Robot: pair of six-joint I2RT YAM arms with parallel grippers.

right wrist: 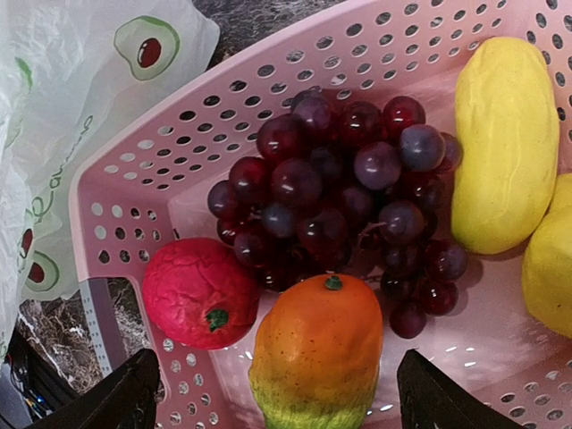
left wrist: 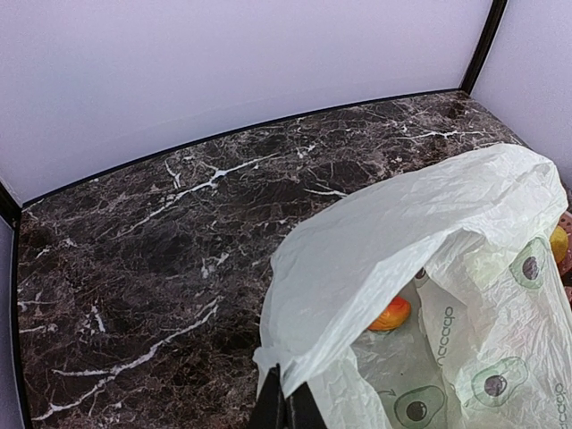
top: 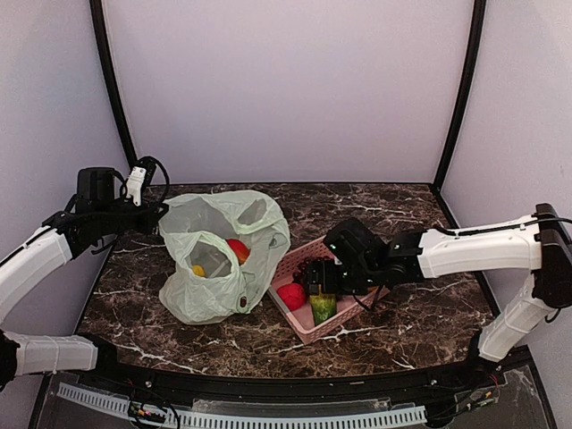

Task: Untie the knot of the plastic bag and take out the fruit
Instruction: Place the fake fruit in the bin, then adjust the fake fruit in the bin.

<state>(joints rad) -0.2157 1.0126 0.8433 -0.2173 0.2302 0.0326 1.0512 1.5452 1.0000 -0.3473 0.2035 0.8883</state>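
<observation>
The plastic bag [top: 214, 295] lies open at the table's left; no knot shows. A red-orange fruit [top: 238, 250] and a yellow one [top: 198, 270] lie inside it. My left gripper [top: 161, 213] is shut on the bag's left rim and holds the mouth up; the wrist view shows its fingers [left wrist: 288, 411] pinching the plastic [left wrist: 384, 241] over the red-orange fruit [left wrist: 391, 315]. My right gripper [top: 322, 290] hangs open over the pink basket [top: 295, 323]. Its fingers stand wide on either side of a red-green mango [right wrist: 317, 349], not touching it.
In the pink basket [right wrist: 179, 152] lie dark purple grapes [right wrist: 340, 188], a red fruit [right wrist: 198, 290] and two yellow fruits [right wrist: 505, 143]. The bag's edge [right wrist: 54, 134] lies just left of the basket. Walls enclose the table on three sides.
</observation>
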